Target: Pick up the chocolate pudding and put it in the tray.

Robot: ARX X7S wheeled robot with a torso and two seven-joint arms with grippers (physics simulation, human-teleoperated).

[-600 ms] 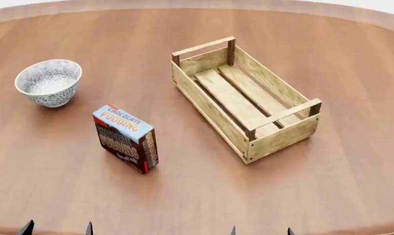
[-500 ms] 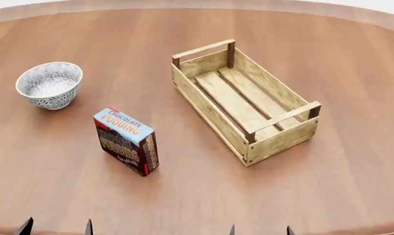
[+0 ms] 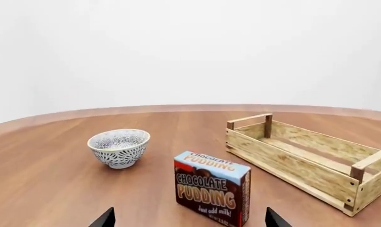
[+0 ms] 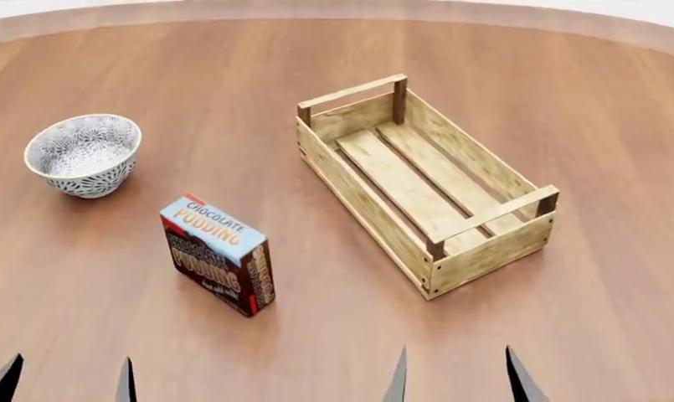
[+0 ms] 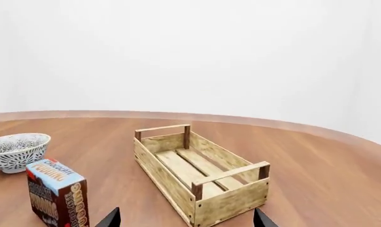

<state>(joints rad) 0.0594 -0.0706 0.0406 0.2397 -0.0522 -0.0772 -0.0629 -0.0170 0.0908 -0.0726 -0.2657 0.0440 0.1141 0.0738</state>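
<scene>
The chocolate pudding (image 4: 217,254) stands upright on the wooden table, left of centre, its light-blue face up; it shows too in the left wrist view (image 3: 212,187) and the right wrist view (image 5: 57,193). The tray (image 4: 422,182), a light-wood slatted crate, lies empty to the pudding's right (image 3: 310,160) (image 5: 199,173). Only dark fingertips show of my left gripper (image 4: 65,381) (image 3: 188,219), open, near the table's front edge and short of the pudding. My right gripper (image 4: 456,375) (image 5: 186,217) is open too, just in front of the tray's near end.
A round white patterned bowl (image 4: 83,154) sits at the left, behind the pudding (image 3: 119,147) (image 5: 16,150). The round table's far edge (image 4: 337,10) curves across the back. Bare wood lies between pudding and tray.
The head view has shifted: the things sit a little lower in it, and both grippers' fingertips reach further up into view from the bottom edge.
</scene>
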